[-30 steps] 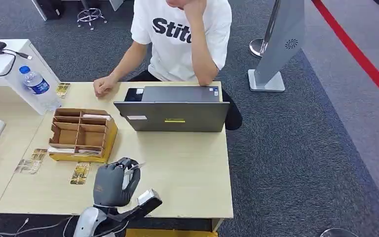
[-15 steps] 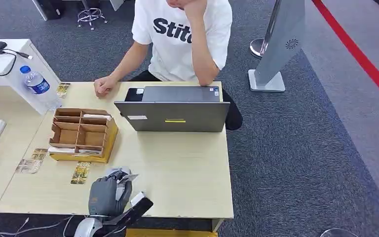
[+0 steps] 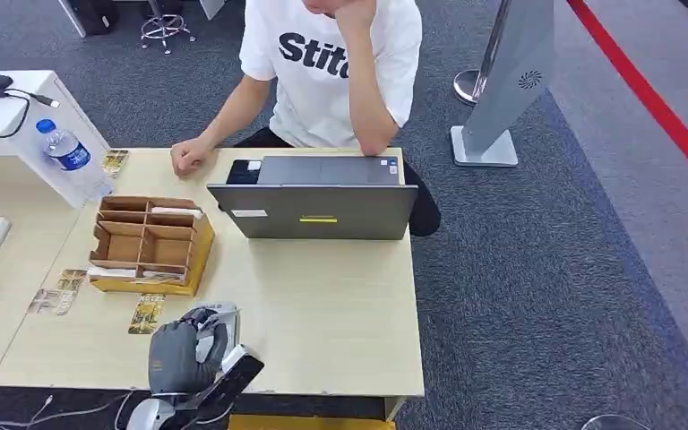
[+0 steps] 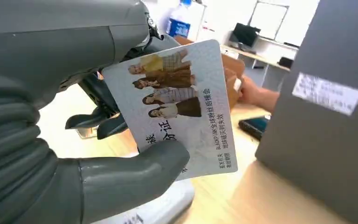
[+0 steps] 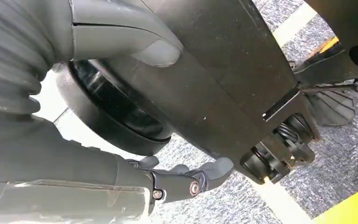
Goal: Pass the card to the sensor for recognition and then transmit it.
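Desk: card, perhaps "证".

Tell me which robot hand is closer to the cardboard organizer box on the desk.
Left. The left hand, holding a card, sits over the desk's near edge just in front of the organizer box. The right hand hangs down off the desk, over the carpet.

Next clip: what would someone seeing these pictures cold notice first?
Probably the white card printed with small figures, pinched in the robot's left hand at the near edge of the wooden table. Next, the grey laptop at the far side, with a person in a white T-shirt seated behind it. Left of the laptop stands a cardboard organiser, with loose cards lying near it.
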Available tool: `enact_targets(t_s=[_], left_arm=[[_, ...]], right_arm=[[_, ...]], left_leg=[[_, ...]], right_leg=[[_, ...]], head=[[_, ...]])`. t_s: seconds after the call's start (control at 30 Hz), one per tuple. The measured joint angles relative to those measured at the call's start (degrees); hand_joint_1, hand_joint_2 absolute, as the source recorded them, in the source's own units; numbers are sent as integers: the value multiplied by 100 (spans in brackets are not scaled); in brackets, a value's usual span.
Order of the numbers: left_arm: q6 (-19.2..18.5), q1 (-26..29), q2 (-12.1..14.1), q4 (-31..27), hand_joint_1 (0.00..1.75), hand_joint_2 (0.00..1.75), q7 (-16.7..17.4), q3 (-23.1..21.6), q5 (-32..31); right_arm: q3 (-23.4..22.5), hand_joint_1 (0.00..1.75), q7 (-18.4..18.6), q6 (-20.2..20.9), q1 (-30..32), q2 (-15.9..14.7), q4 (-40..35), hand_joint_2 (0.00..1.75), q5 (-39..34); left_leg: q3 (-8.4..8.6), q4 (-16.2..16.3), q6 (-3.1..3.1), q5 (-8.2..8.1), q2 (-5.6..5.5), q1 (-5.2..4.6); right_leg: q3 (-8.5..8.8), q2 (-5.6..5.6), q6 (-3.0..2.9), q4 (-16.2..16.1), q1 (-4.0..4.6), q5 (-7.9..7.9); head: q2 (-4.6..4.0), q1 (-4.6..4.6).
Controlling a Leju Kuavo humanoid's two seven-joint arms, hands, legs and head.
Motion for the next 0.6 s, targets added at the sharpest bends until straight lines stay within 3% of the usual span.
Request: enact_targets(t_s=[0.6], left_arm=[[-105, 29, -66, 147, 175, 175, 9, 553, -389]], right_arm=[[-31, 0, 20, -15, 4, -2, 0, 175, 0]], left_leg=[[1, 0, 0, 0, 1, 0]], right_leg=[[-1, 1, 0, 0, 0, 0]], head=[[2, 0]])
